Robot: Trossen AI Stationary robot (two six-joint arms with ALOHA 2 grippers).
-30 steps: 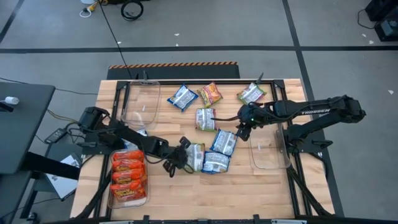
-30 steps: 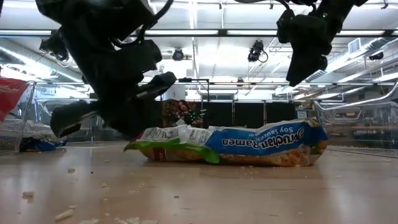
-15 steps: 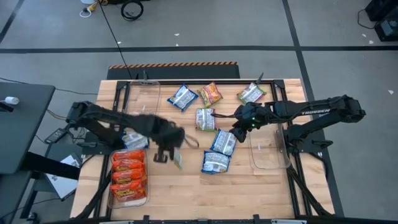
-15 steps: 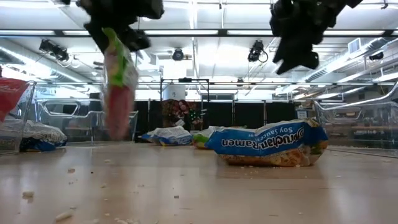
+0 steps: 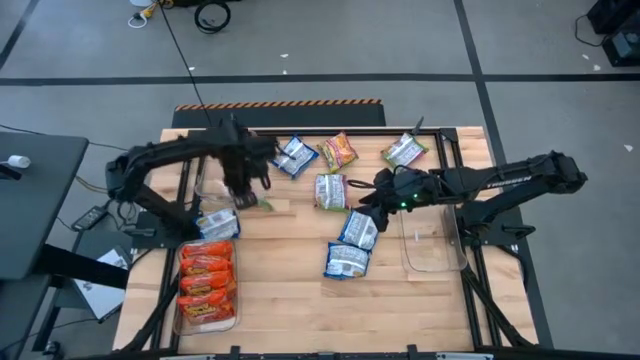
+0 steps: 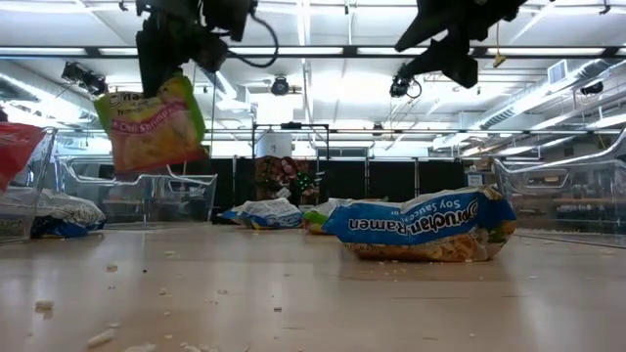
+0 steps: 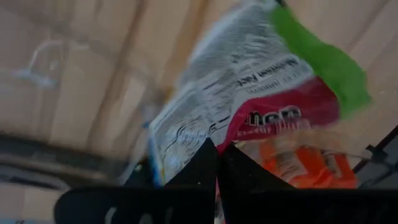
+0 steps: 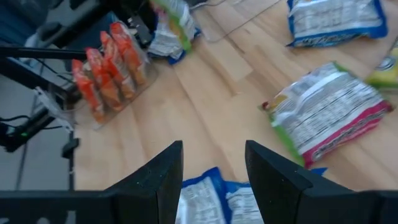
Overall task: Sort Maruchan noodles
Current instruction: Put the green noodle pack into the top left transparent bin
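Seen from above, a wooden surface point(image 5: 290, 300) is shown with two dark arms. The left gripper point(image 5: 243, 190) is clamped on a green and pink noodle packet point(image 5: 262, 203), carried in the air beside an empty clear bin point(image 5: 215, 165), probably to be sorted there. A second bin point(image 5: 207, 285) near the left arm is filled with orange packets point(image 5: 205, 265). Blue packets point(image 5: 350, 245) and other loose packets are scattered mid-surface. The right gripper point(image 5: 368, 196) is held over them, jaws partly open and empty, next to another clear bin point(image 5: 432, 245).

At surface level, the carried packet point(image 6: 152, 122) is seen hanging well clear of the wood, pinched at its top edge.

In the left wrist view, the packet point(image 7: 249, 106) is gripped between the shut fingers.

In the right wrist view, the parted fingers point(image 8: 152, 180) are poised above a blue packet point(image 8: 211, 199), likely the next pick.
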